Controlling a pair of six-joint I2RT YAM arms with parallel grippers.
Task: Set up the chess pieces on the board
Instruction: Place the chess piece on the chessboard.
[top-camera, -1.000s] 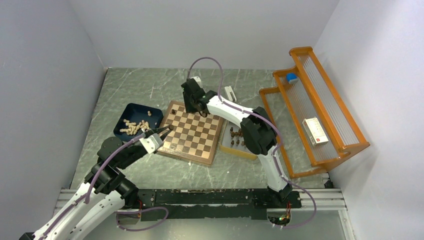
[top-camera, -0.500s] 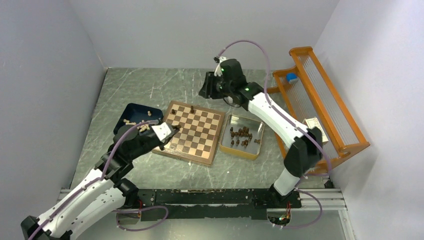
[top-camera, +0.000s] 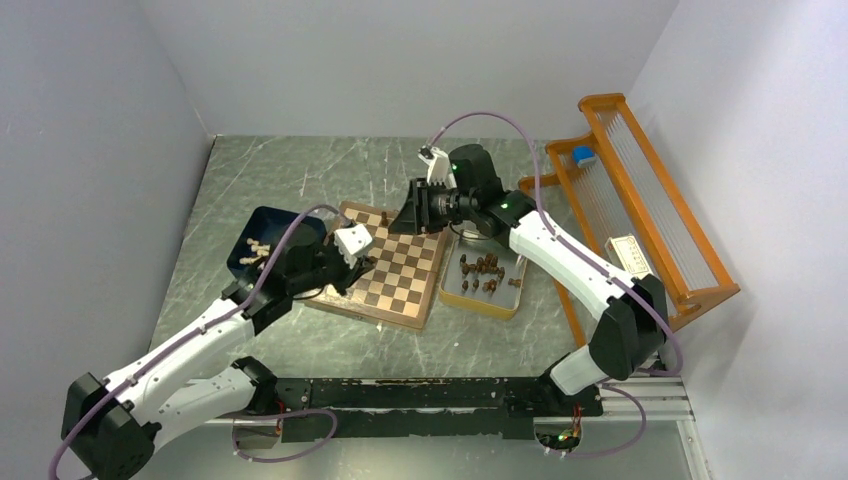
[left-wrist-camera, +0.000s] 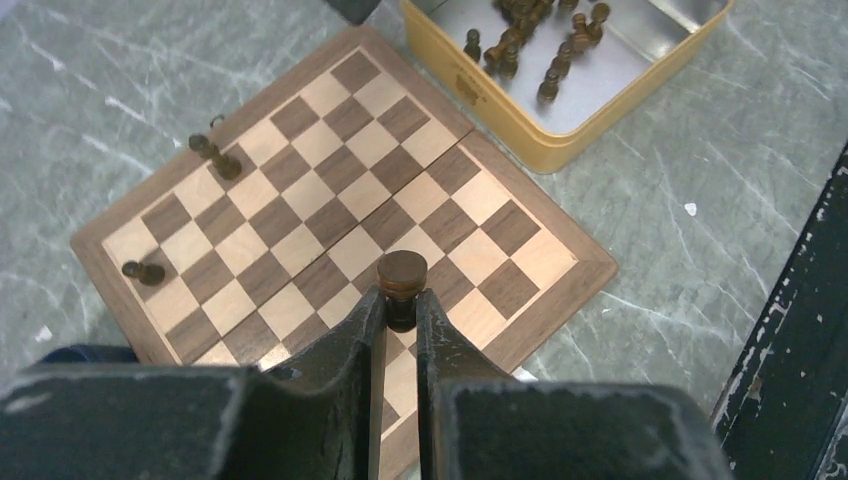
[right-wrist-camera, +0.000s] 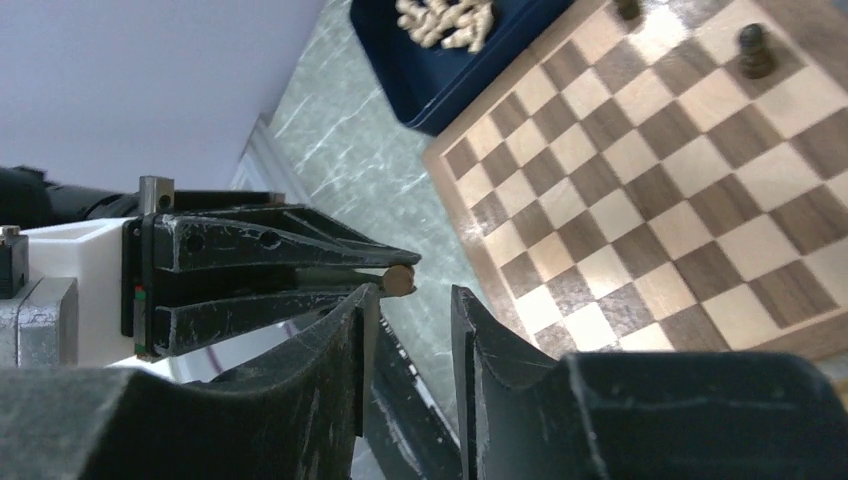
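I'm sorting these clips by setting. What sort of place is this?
Probably a robotics lab test cell, not a home: plain grey walls box in a marble-patterned tabletop, with a left arm and right arm bolted to a black rail at its near edge.

Overhead view looks down from behind the arms (top-camera: 560, 255), whole table (top-camera: 300, 180) in shot. Both wrist views sit close, peering past their own fingers (left-wrist-camera: 350, 345) at the board (top-camera: 390, 265), shared by all three.
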